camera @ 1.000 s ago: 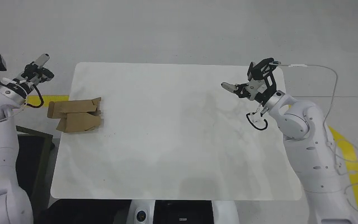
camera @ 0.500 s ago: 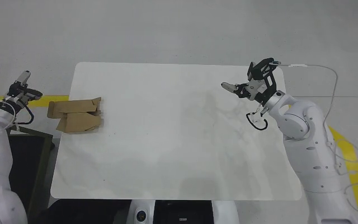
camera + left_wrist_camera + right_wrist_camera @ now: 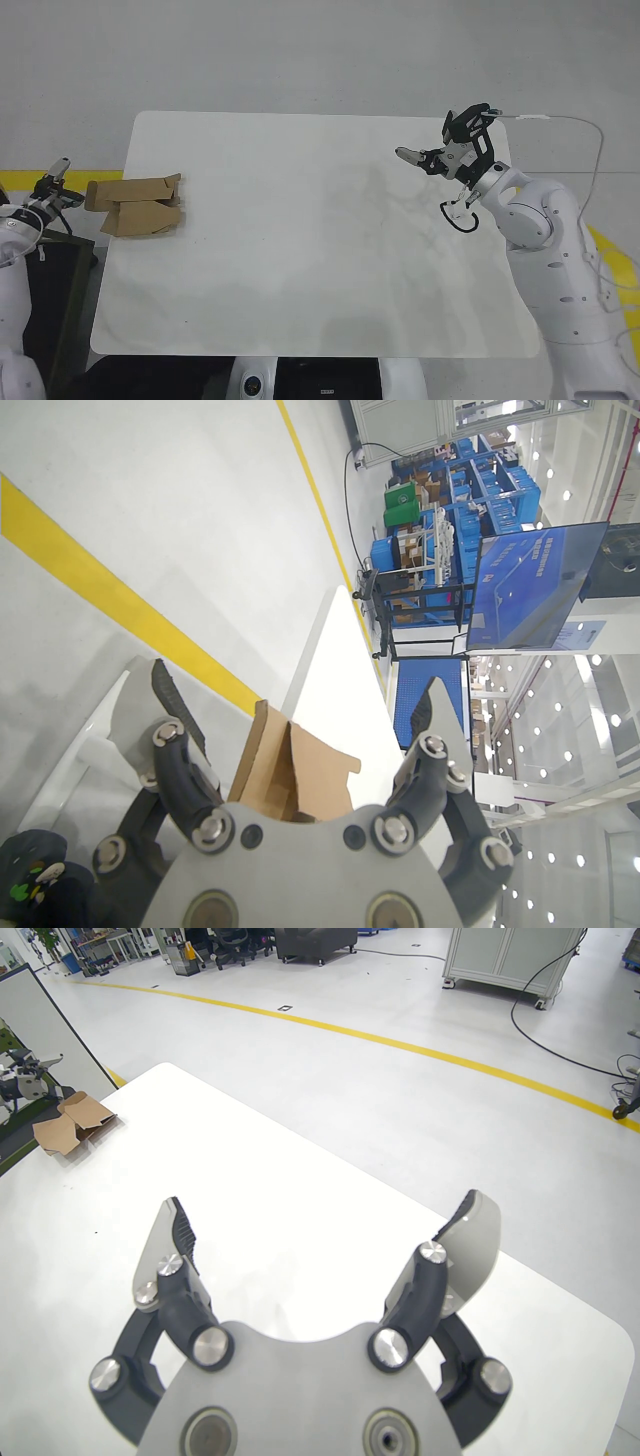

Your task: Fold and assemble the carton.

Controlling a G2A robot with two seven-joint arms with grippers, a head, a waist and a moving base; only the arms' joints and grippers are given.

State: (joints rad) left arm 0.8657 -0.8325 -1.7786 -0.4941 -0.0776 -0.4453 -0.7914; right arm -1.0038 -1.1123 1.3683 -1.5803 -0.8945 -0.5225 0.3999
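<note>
text: none legible | blue screen (image 3: 530,590): print too small to read

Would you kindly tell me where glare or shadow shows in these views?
Top view: the table shows a faint mottled sheen; left wrist view: it glares white beyond the carton; right wrist view: the carton casts a soft shadow.

My left end effector (image 3: 57,180) came back toward me along the left edge of the table (image 3: 300,280), now approx. just beside the carton (image 3: 135,205).
</note>
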